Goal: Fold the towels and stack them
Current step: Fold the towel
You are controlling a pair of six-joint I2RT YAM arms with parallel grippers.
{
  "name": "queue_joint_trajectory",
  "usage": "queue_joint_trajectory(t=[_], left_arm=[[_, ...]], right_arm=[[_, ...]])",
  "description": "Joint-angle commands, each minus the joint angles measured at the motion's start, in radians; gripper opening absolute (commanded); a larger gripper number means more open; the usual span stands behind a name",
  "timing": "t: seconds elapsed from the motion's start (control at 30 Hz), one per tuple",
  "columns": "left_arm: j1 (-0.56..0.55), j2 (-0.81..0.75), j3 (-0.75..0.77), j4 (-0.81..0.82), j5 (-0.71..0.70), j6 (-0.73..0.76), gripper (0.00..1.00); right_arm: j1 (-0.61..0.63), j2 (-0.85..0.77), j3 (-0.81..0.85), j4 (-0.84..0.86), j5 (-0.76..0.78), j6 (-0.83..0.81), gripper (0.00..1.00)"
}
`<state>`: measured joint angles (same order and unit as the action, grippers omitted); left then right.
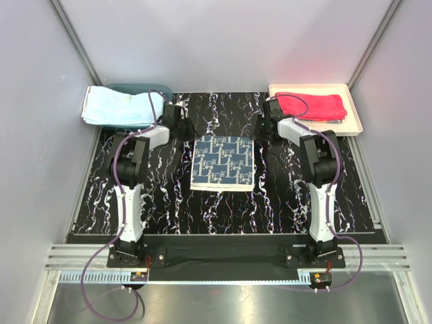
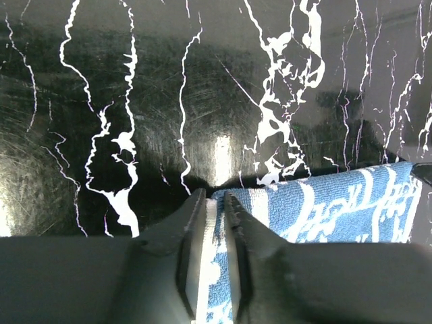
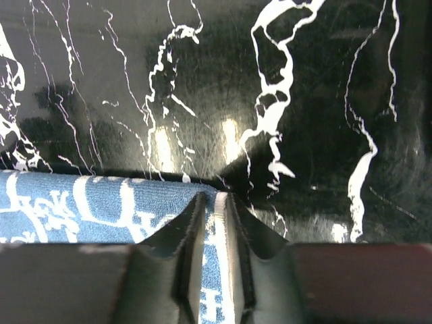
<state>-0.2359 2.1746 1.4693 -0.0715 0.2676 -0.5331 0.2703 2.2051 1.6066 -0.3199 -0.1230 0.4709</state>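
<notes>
A blue patterned towel (image 1: pixel 223 162) lies flat on the black marbled table, between the two arms. My left gripper (image 1: pixel 190 133) is at its far left corner. In the left wrist view the left gripper (image 2: pixel 214 199) is closing on the edge of the patterned towel (image 2: pixel 337 202), with cloth between the jaws. My right gripper (image 1: pixel 260 132) is at the far right corner. In the right wrist view the right gripper (image 3: pixel 216 199) is likewise closing on the hem of the towel (image 3: pixel 81 202). A light blue towel (image 1: pixel 118 104) lies at the back left. A red-pink towel (image 1: pixel 314 106) lies at the back right.
The light blue towel rests over a teal basket (image 1: pixel 145 88) in the back left corner. The red-pink towel sits in a cream tray (image 1: pixel 354 118) in the back right corner. Grey walls enclose the black marbled table (image 1: pixel 169 202) on three sides.
</notes>
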Motion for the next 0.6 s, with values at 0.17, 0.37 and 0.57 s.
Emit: queue_joint_trajectory(t=[0.17,0.37,0.57], left_arm=[[0.018,-0.028,-0.043,0.087,-0.008,-0.021,0.18],[0.029,-0.078,-0.078,0.156,-0.042,-0.03,0.12],[0.032,-0.162,-0.119,0.246,-0.067,-0.045,0.08]], right_arm=[[0.003,0.033,0.079,-0.011,0.009,-0.014,0.15],[0.004,0.013,0.084,0.019,0.029,-0.018,0.09],[0.004,-0.05,0.073,0.059,0.037,-0.017,0.08]])
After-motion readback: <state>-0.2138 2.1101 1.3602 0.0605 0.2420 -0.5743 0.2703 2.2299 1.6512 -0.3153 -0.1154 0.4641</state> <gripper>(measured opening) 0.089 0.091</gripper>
